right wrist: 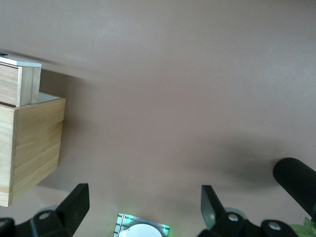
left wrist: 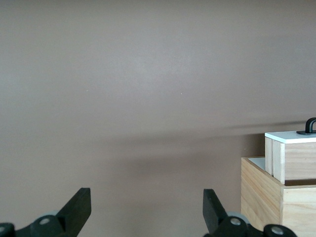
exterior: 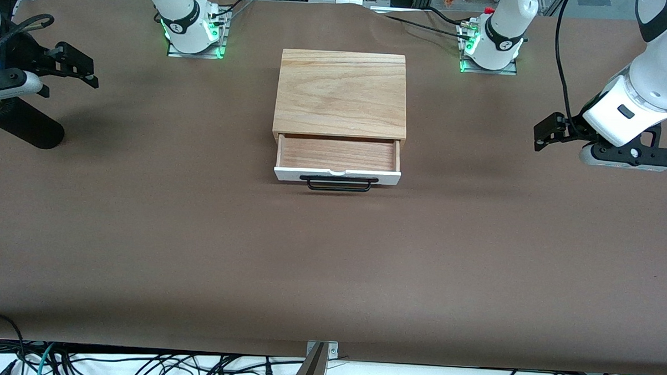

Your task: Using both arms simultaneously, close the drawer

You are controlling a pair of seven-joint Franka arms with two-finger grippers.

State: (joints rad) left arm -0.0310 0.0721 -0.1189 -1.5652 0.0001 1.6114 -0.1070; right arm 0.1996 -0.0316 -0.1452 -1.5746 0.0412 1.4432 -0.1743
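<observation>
**Drawer Open, Two Arms Wide Apart**

Spread from edge to edge: one table [exterior: 143, 231], covered in brown. Standing on it, two white arms, bases along the table edge farthest from the front camera, green lights glowing at each. Right arm [exterior: 178, 15] and left arm [exterior: 505, 32] both reaching outward to their own ends of the table.

At mid-table, one wooden box [exterior: 341, 93], plain wood-grain top. Pulled out of its front, toward the front camera: one drawer [exterior: 338, 161], light-wood tray bare inside, white front panel, one black wire handle [exterior: 338, 183].

Hanging over bare table at the left arm's end, well apart from the drawer: left gripper [left wrist: 147, 212], fingers [left wrist: 79, 207] spread wide, gripping nothing. Over the right arm's end, likewise well apart: right gripper [right wrist: 144, 210], fingers [right wrist: 76, 202] spread wide, nothing between them. Beside it, one black ribbed cylinder [exterior: 22, 124].
</observation>
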